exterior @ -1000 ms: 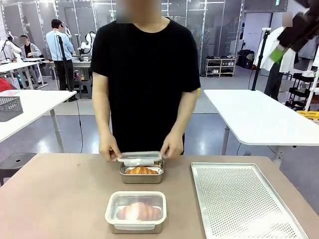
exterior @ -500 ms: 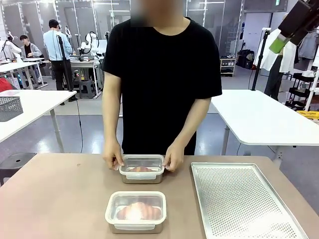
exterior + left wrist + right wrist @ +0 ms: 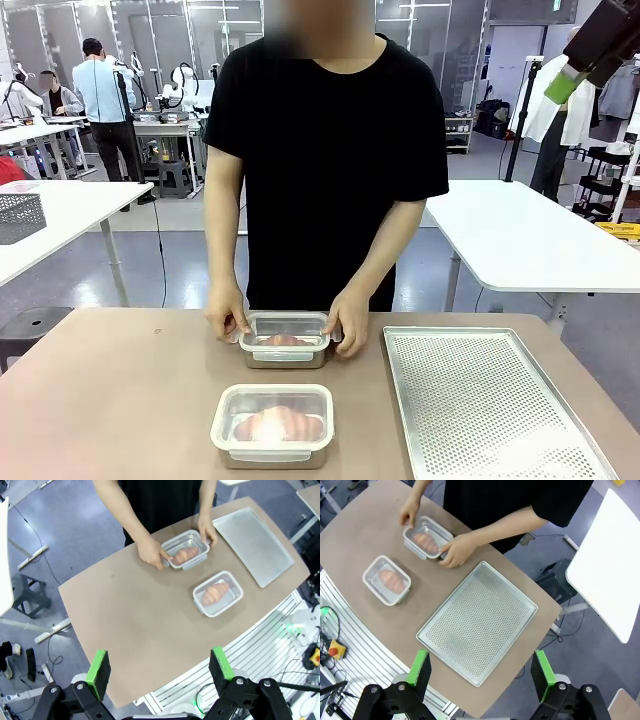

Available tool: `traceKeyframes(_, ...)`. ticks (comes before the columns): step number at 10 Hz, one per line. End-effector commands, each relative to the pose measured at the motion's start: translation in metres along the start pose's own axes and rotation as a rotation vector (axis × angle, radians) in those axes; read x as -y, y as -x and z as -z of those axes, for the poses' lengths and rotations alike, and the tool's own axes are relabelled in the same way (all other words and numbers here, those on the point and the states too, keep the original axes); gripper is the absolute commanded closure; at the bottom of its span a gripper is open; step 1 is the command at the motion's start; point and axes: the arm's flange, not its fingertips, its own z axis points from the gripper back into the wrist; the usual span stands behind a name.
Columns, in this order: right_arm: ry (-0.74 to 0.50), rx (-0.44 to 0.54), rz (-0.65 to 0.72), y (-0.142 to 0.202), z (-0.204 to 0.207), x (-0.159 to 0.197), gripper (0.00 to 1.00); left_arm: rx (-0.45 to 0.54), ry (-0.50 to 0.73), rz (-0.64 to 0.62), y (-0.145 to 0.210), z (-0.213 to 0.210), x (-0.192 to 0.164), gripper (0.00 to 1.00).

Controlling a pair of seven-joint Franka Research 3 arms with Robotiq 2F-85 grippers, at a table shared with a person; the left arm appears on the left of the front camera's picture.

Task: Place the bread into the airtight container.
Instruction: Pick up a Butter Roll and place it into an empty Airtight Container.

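Front view, person's hands (image 3: 345, 322) pressing lidded container (image 3: 285, 338), wrist views, left gripper (image 3: 159, 667) and right gripper (image 3: 480, 668) spread wide, empty

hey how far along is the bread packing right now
Done so far: the near container holds bread under its lid, and the perforated tray is bare. In hand: the person's hands press the lid onto the far container, bread inside. Left: latching that lid. Both grippers hang open, high above.
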Motion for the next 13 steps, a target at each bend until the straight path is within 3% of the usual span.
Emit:
traceKeyframes(1,0.008,0.001,0.007,0.0012,-0.0018,0.0008,0.0,0.0,0.003,0.006,-0.0012,-0.0015,-0.0003,0.0)
traceKeyframes(13,0.008,0.001,0.007,0.0012,-0.0018,0.0008,0.0,0.0,0.003,0.006,-0.0012,-0.0015,-0.0003,0.0)
